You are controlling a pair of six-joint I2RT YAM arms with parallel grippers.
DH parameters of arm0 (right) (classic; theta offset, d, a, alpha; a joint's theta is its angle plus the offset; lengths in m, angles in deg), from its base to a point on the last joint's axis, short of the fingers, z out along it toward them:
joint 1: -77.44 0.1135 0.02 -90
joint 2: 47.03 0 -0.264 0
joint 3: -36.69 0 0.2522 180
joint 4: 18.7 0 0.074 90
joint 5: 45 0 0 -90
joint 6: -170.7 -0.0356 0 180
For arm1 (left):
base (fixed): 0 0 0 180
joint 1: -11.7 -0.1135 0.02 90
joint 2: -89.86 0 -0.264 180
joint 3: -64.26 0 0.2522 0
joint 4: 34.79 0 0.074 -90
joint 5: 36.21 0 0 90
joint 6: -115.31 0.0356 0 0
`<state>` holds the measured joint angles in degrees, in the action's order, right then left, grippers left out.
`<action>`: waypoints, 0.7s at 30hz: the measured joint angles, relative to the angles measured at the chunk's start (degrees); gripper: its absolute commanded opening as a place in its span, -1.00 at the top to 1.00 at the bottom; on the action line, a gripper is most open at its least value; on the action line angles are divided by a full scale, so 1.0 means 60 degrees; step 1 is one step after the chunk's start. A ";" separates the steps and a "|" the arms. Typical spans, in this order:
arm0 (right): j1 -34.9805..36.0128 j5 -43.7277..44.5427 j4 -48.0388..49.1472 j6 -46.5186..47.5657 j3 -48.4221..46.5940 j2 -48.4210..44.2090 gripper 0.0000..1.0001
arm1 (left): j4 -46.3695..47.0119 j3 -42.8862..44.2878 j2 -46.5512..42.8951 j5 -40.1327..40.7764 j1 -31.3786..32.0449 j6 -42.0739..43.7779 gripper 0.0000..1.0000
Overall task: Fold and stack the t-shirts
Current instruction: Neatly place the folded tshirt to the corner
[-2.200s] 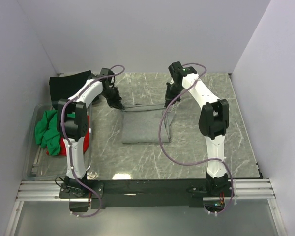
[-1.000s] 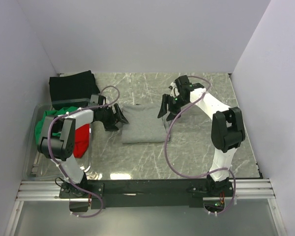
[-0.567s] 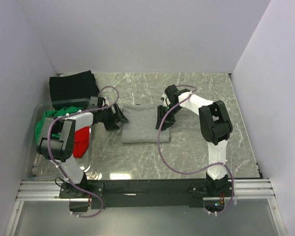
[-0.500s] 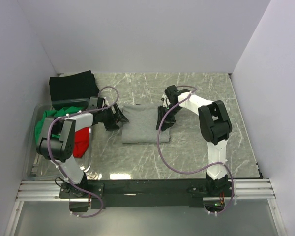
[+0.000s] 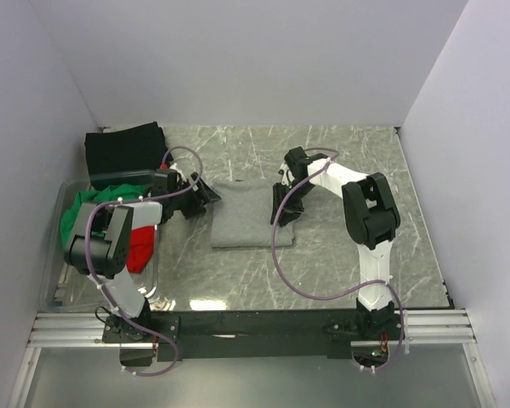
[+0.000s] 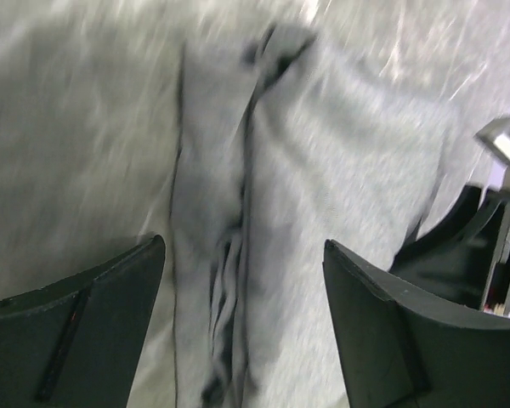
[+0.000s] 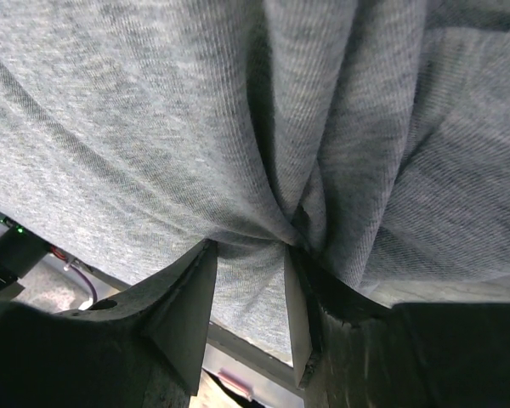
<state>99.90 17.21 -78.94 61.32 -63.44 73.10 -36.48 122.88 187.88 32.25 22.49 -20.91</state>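
Observation:
The heather-grey t-shirt (image 5: pixel 245 219) lies folded into a rectangle in the middle of the marble table. My right gripper (image 5: pixel 281 206) sits low at its right edge, shut on a bunched fold of the grey cloth (image 7: pixel 153 110), which is pinched between the two fingers (image 7: pixel 187 314). At the shirt's upper left corner my left gripper (image 5: pixel 209 195) stands open, its jaws (image 6: pixel 242 246) spread over the layered grey edge (image 6: pixel 340 153) with nothing gripped. A folded black t-shirt (image 5: pixel 123 151) rests at the back left. Green (image 5: pixel 79 217) and red (image 5: pixel 139 246) t-shirts lie crumpled on the left.
A clear plastic bin (image 5: pixel 54 276) at the left edge holds the green and red shirts. White walls close in the table on three sides. Each arm's purple cable (image 5: pixel 282 255) loops over the marble close to the grey shirt.
My right gripper has dropped onto the grey shirt's right edge and closed on the cloth. The left gripper has shifted slightly downward and opened.

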 measured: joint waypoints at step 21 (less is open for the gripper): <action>0.0000 0.0011 -0.0503 0.0324 -0.0452 0.0248 0.12 | 0.1217 0.0619 0.0914 0.1060 0.0029 -0.0208 -0.65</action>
<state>99.90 17.27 -81.95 63.27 -66.15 74.59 -29.18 126.60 193.36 38.61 22.66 -22.16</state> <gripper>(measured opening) 0.441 0.821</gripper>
